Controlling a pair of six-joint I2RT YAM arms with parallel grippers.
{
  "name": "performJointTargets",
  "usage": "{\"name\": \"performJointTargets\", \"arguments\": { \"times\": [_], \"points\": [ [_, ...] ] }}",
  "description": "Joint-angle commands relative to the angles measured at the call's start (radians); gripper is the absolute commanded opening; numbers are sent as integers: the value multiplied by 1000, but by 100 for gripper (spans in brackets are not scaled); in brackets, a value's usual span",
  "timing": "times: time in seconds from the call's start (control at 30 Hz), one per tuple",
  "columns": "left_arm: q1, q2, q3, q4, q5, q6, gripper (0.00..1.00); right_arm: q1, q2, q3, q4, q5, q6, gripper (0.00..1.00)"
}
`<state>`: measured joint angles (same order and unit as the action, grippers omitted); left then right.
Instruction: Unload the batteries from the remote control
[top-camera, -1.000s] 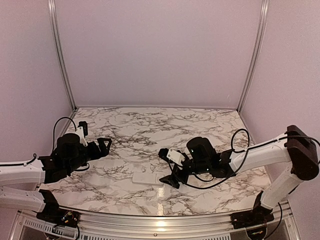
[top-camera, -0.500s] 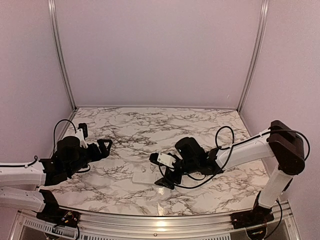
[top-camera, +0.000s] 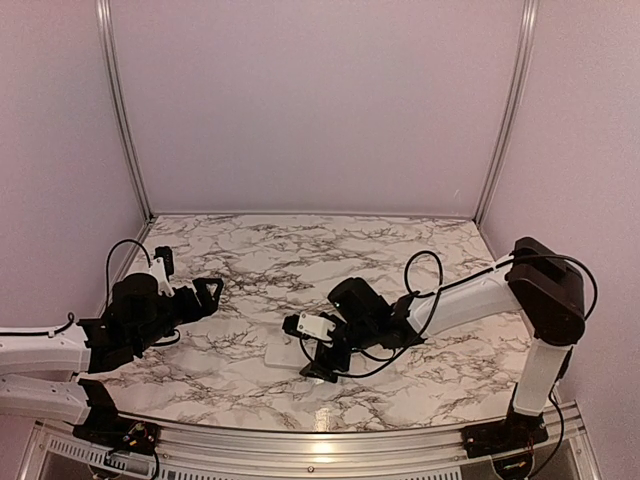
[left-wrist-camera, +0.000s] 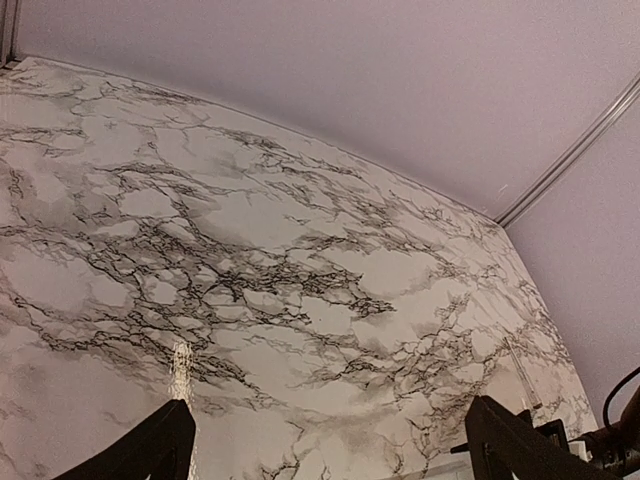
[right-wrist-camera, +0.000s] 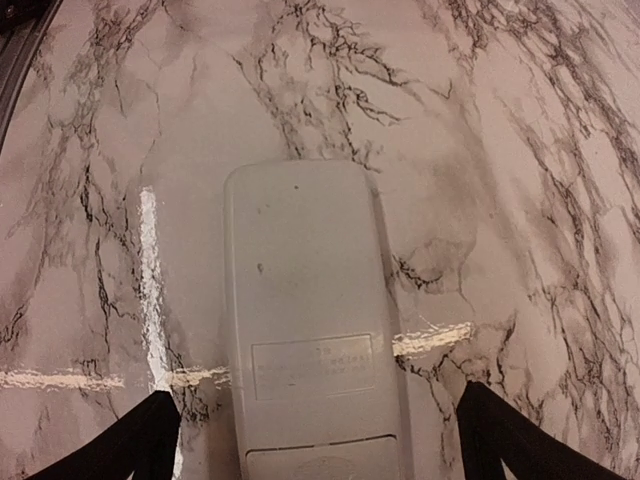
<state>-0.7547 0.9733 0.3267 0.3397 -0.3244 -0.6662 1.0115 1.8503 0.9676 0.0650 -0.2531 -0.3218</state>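
Lowered the right gripper (top-camera: 305, 348) leftward toward the table (top-camera: 400, 250), carrying it from just beside the remote control (top-camera: 283, 354) to directly over the remote's right-hand end.

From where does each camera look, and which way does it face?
Top external: above, behind the arms, facing down on the table; both arms, left hand, right hand show.
Left wrist: low, facing across the table to the far wall; own fingertips show.
Right wrist: facing down on the remote control; own fingertips show beside it.
Top external and right wrist share the remote control.
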Motion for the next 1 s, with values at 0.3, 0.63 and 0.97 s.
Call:
{"name": "performJointTargets", "arguments": {
  "times": [0.3, 0.63, 0.97],
  "points": [
    [-5, -15, -15, 19, -19, 7, 99, 7, 55, 66, -51, 34, -20, 92],
    [-6, -16, -15, 19, -15, 8, 99, 6, 86, 80, -90, 35, -22, 80],
    [-5, -21, -16, 18, -16, 9, 99, 7, 101, 97, -147, 10, -29, 59]
  ]
}}
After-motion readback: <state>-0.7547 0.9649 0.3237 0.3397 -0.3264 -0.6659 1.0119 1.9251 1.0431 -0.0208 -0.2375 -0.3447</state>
